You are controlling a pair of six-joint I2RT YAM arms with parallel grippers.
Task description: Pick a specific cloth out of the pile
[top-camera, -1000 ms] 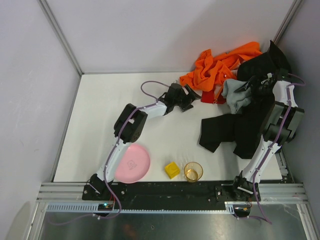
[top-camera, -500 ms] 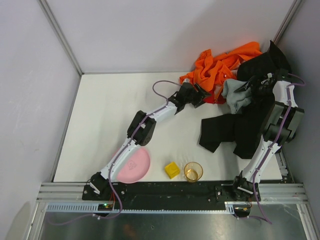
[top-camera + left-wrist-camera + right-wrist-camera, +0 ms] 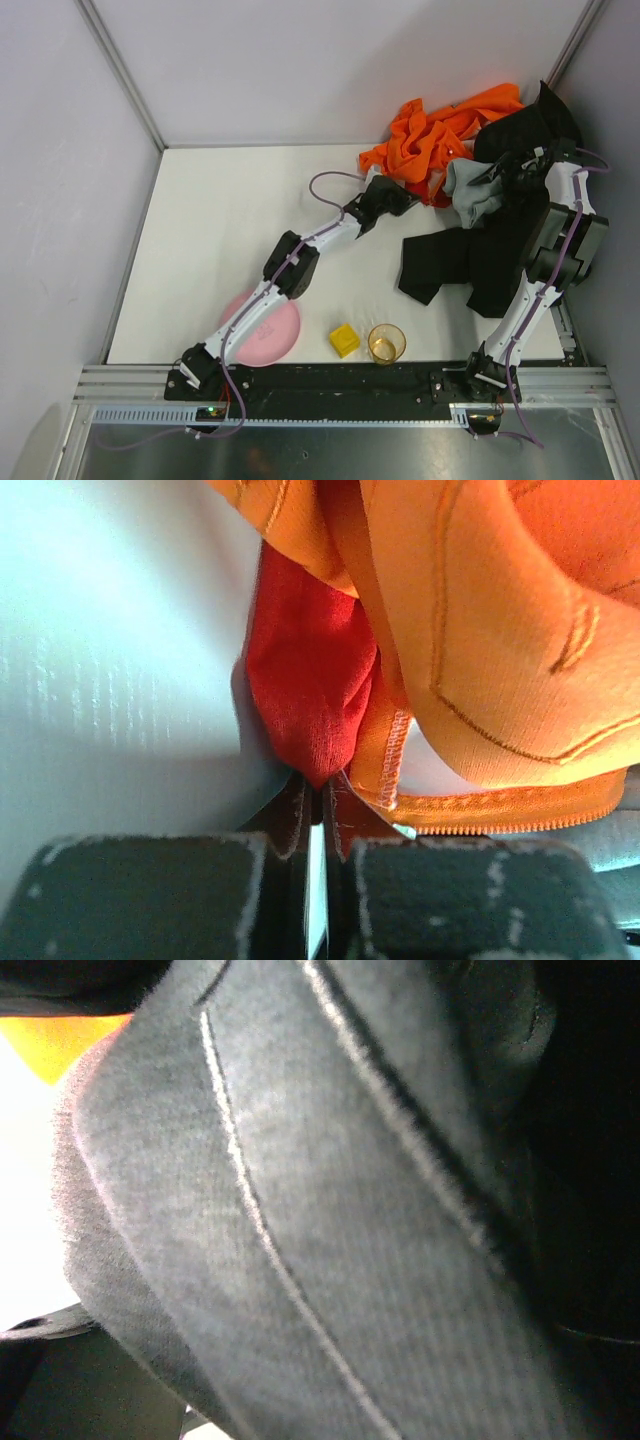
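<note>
The red cloth pokes out from under the orange garment at the pile's left edge. My left gripper is shut on its lowest tip. In the top view that gripper reaches far across the table to the orange heap, and the red piece is mostly hidden there. My right gripper sits in the pile between the grey cloth and the black garment. Grey fabric fills the right wrist view and hides the fingers.
A pink plate, partly under my left arm, a yellow block and a clear amber cup stand near the front edge. The pile fills the back right corner against the walls.
My left arm stretched right toward the pile's edge and its gripper went from open to shut on the red cloth. The right arm stayed still.
</note>
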